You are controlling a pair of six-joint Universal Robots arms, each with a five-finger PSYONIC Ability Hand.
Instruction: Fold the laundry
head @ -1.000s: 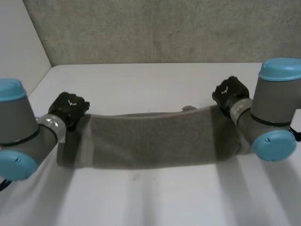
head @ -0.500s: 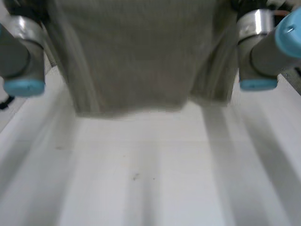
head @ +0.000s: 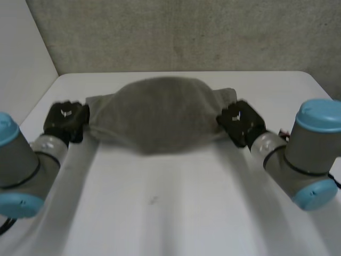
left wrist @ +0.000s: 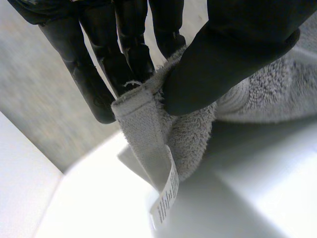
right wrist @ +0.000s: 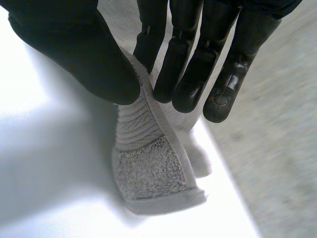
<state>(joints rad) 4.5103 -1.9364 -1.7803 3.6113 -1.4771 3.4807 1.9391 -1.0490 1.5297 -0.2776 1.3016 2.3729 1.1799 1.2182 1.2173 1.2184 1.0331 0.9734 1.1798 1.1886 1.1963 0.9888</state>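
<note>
**Grey towel strung between two pinching hands**

Starting at the far left of the head view, the left arm reaches in over the white table. Its left hand sits at the towel's 9 o'clock end. From the left wrist camera it's a firm pinch: the thumb presses a towel corner against the fingers. The hemmed edge folds down below that grip, and a white label dangles from it, just over the tabletop.

Moving across, here's the towel itself, grey terry, spanning from hand to hand. Its middle swells into a rounded hump, and a dark shadow lies beneath it on the table. Whether that middle touches the surface, I can't tell. At 12 o'clock beyond it stands the grey concrete wall.

On to the 3 o'clock end, where the right hand has the other corner. The right wrist camera shows a matching clamp, with the thumb on one face of the cloth and the fingers on the other. The ribbed band and fluffy corner hang below the grip, clear of the table. The right arm trails off towards 4 o'clock.
</note>
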